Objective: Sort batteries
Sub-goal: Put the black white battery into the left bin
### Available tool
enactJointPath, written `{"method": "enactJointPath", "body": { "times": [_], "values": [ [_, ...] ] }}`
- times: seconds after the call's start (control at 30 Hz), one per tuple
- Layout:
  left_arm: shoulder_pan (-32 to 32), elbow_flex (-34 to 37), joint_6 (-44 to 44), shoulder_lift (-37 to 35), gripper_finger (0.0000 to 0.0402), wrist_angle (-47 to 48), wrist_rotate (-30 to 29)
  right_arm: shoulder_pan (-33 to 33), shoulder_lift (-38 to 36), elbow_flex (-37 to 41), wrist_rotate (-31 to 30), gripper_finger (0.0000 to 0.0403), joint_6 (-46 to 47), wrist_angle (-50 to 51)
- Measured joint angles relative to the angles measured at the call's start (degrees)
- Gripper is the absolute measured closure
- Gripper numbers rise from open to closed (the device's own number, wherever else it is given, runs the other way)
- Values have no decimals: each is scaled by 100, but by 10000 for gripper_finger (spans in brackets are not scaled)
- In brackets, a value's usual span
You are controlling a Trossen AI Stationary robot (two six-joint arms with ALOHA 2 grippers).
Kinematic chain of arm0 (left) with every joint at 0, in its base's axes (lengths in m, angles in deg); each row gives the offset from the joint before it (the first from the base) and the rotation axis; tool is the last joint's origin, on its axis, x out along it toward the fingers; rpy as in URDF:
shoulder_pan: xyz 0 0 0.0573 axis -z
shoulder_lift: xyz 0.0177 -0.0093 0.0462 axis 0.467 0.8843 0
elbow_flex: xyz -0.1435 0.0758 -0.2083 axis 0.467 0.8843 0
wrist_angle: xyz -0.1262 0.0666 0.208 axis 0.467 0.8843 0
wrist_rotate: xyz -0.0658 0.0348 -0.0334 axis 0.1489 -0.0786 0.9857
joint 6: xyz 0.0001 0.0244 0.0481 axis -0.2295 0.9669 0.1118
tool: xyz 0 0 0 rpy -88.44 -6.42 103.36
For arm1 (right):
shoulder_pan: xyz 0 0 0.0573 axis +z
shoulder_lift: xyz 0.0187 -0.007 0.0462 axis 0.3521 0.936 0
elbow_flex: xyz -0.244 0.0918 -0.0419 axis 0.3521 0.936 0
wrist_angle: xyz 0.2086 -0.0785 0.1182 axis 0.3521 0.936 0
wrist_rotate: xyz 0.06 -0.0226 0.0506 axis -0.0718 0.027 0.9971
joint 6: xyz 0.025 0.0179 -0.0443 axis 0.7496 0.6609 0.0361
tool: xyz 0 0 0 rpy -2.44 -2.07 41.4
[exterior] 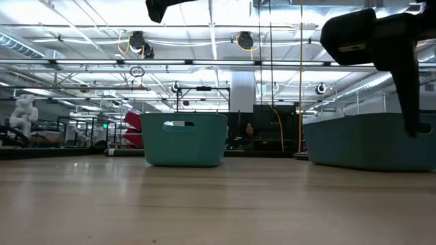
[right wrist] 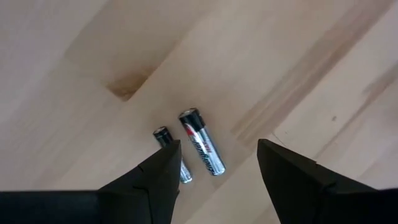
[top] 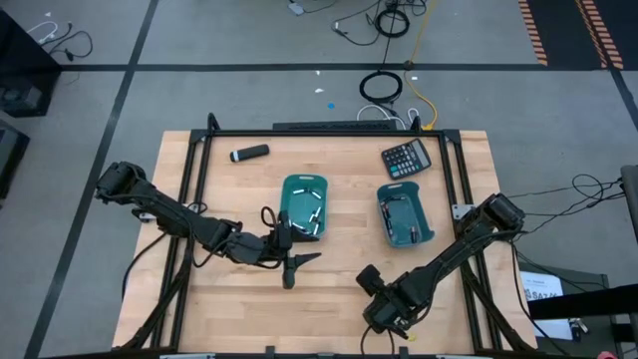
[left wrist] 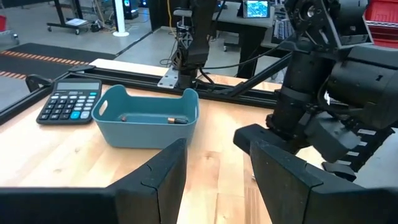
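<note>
Hovering right gripper (right wrist: 217,165) agape, 2 glossy cylindrical batteries (right wrist: 201,149), pale wood table (right wrist: 93,62)

You had a dark calculator (top: 407,159) lying near the far edge of the wooden table (top: 229,199), just beyond the right teal bin (top: 426,221). The left teal bin (top: 290,189) stood near the table's middle, well apart from a black cylinder with a white tip (top: 249,153) that lay toward the far left. Cables (top: 384,85) were coiled on the grey floor beyond the table.
</note>
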Motion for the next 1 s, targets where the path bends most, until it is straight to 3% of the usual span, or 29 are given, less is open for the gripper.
{"method": "enactJointPath", "body": {
  "times": [0.43, 1.0],
  "values": [
    [29, -1, -7, 0, 215, 21, -9, -44, 813, -1134, -122, 200, -785, 1041],
    [85, 0, -2, 0, 215, 79, -11, -42, 879, -1203, -48, 200, -1403, 1105]
  ]
}}
